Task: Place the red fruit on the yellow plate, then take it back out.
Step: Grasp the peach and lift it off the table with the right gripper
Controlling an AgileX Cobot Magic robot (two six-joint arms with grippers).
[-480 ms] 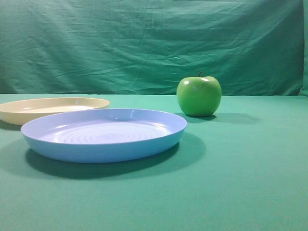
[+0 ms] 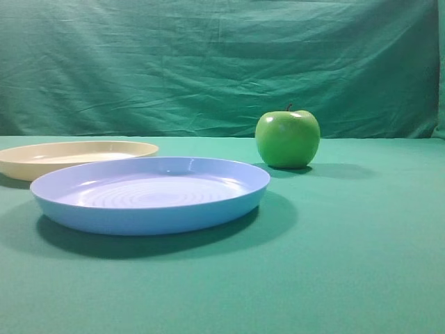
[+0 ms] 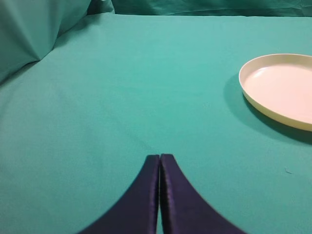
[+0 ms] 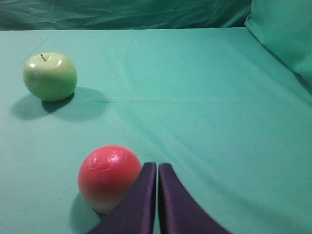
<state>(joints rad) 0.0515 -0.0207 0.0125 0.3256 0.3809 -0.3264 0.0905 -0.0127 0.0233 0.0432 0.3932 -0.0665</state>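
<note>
The red fruit (image 4: 108, 176), pinkish-red fading to pale below, rests on the green cloth in the right wrist view, just left of my right gripper (image 4: 157, 165). That gripper is shut and empty, its fingers pressed together beside the fruit. The yellow plate (image 2: 76, 157) lies empty at the far left of the exterior view, and its rim (image 3: 253, 100) shows at the right of the left wrist view. My left gripper (image 3: 159, 156) is shut with nothing in it, well to the left of the plate. Neither gripper nor the red fruit shows in the exterior view.
A larger light blue plate (image 2: 149, 212) sits in front of the yellow one. A shiny green apple (image 2: 287, 138) with a stem stands behind it to the right, and the green apple (image 4: 50, 76) also appears far left in the right wrist view. Green cloth backdrop (image 2: 222, 62) hangs behind.
</note>
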